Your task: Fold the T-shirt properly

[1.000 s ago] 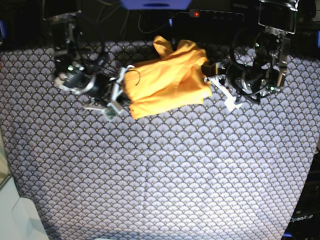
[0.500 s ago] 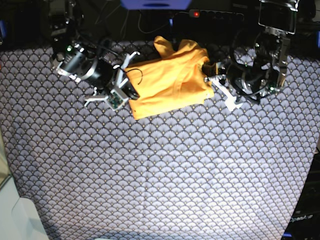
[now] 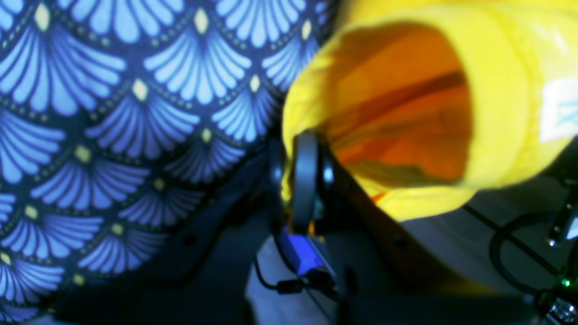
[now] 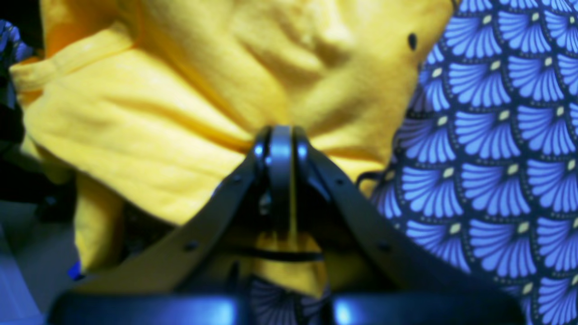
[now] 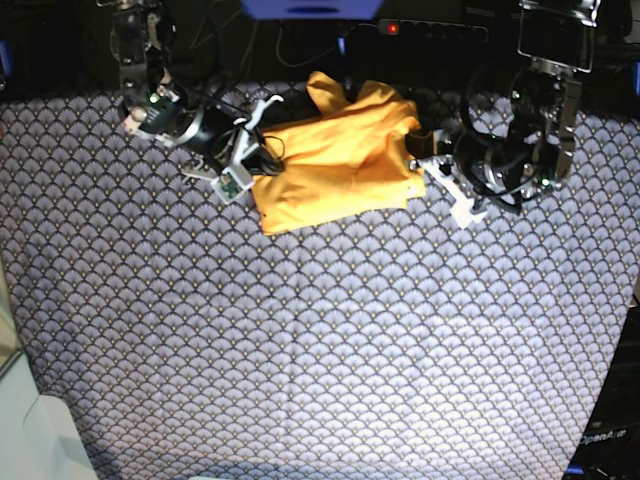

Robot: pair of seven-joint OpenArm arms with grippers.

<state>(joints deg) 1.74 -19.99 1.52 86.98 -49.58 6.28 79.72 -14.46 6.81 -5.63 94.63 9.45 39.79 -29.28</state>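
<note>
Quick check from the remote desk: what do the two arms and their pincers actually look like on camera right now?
Both arms are black metal with silver joint rings and looped black cables. The left pincer and right pincer have slim dark fingers with round-ended tips, on struts that spread into a V and show small screw holes. White brackets sit near each wrist in the base view, and a small green light glows on each arm.

T-shirt (image 5: 335,165), yellow-orange, apparently folded, rumpled
</note>
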